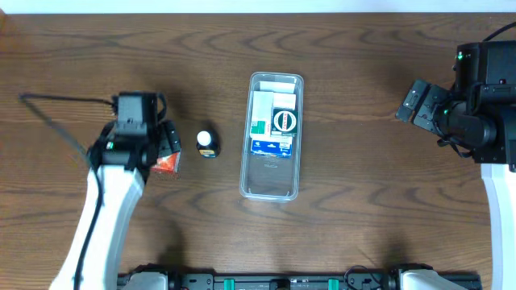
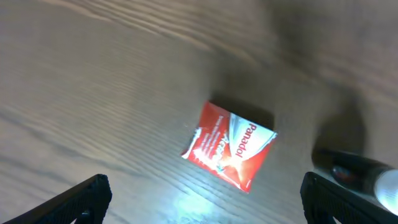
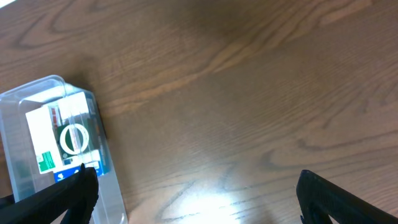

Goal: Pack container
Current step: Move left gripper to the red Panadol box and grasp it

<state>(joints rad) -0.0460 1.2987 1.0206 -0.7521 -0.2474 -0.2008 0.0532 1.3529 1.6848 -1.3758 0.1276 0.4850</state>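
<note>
The left gripper [image 2: 204, 186] hangs left of the container [image 1: 272, 196], jaws spread wide; the right gripper [image 3: 198, 177], equally spread, sits well right of it.

Open lanes and blockers
Bare wood surface [image 1: 363, 161] runs between the container [image 1: 270, 181] and the right arm [image 1: 476, 121]. Left of the container, a small bottle [image 1: 207, 143] and a red Panadol box [image 2: 229, 145] crowd the passage.
</note>
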